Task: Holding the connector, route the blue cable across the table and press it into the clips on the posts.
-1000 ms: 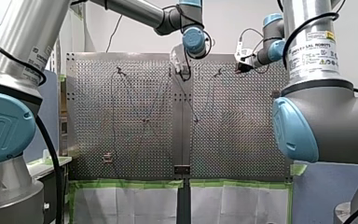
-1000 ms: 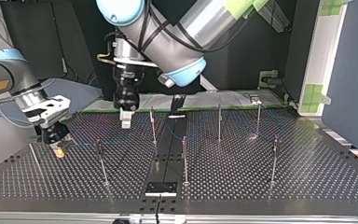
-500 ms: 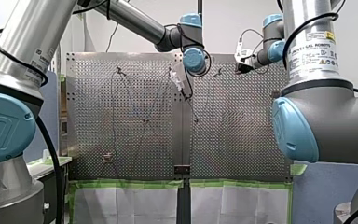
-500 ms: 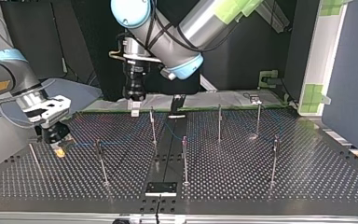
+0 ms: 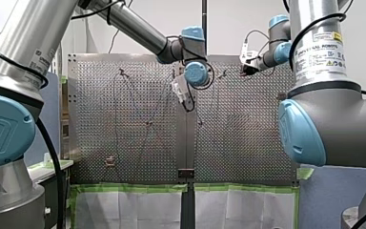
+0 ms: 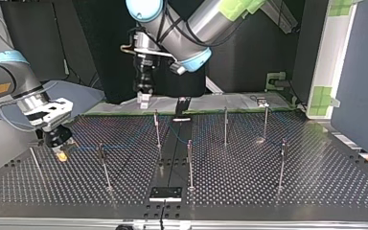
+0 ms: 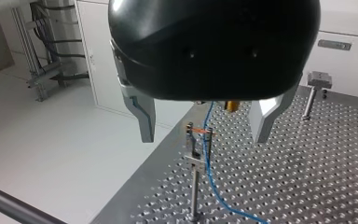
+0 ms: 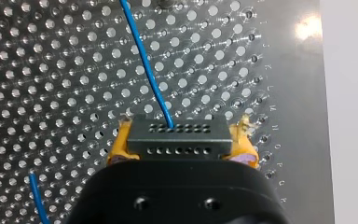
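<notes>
My right gripper [image 8: 181,142] is shut on the black connector [image 8: 177,136], its yellow pads [image 8: 120,145] on both ends. The blue cable [image 8: 147,70] leaves the connector and runs ahead over the perforated table [image 8: 51,70]. In the top view my right gripper [image 6: 61,154] sits low at the table's left. My left gripper [image 7: 204,136] is open with nothing between its metal fingers [image 7: 145,126]. It hangs above a post [image 7: 194,163] whose clip holds the blue cable [image 7: 208,163]. In the top view my left gripper [image 6: 143,99] is raised over the table's far edge.
Several thin posts stand across the table, such as the post at the centre [image 6: 189,163] and the post at the right [image 6: 282,163]. A black plate [image 6: 165,193] lies at the near edge in the top view. A small bracket [image 6: 262,101] stands at the far right.
My left gripper, open throughout, has risen and moved to the right in the top view, toward the table's far edge. My right gripper has stayed put.
</notes>
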Motion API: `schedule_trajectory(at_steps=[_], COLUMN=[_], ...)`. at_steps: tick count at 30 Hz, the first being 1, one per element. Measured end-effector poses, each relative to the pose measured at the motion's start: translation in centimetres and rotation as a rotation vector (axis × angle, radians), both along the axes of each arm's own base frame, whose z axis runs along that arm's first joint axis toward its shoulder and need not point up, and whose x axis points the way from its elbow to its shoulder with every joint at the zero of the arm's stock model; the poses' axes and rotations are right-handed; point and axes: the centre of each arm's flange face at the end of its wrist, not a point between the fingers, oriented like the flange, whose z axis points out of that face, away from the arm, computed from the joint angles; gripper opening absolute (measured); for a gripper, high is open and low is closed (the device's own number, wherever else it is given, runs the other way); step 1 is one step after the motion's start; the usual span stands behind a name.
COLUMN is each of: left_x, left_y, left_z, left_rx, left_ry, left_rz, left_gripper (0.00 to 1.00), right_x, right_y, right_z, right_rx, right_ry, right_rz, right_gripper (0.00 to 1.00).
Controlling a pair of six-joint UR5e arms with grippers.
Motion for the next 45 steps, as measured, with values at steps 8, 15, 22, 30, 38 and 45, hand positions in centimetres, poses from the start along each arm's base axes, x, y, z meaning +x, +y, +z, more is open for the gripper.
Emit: schedule_trajectory(at_steps=[8, 15, 22, 30, 38, 45], left_x=[-0.7, -1.4, -2.3, -3.3, -4.5, -5.6], left_y=[0.7, 1.5, 2.5, 3.6, 4.8, 5.9], left_z=[-2.4, -4.6, -6.9, -9.2, -11.4, -13.1], left_rx=[0.003, 0.004, 0.004, 0.005, 0.005, 0.005], left_ry=[0.000, 0.000, 0.000, -0.001, -0.001, -0.001], left_rz=[0.003, 0.006, 0.005, 0.002, 0.001, 0.001], left_gripper=[1.00, 1.00, 1.00, 1.00, 1.00, 1.00], right_x=[0.0, 0.0, 0.1, 0.2, 0.1, -0.4], right_y=[0.0, 0.0, 0.0, 0.1, 0.0, -0.2], right_z=[0.0, -0.1, -0.1, -0.1, -0.1, -0.1], right_rx=[0.001, 0.001, 0.002, 0.002, 0.003, 0.004], right_ry=[0.000, 0.000, 0.000, 0.000, 0.000, -0.001], right_rz=[0.000, 0.000, 0.001, 0.004, 0.002, -0.007], right_gripper=[0.00, 0.00, 0.00, 0.00, 0.00, 0.00])
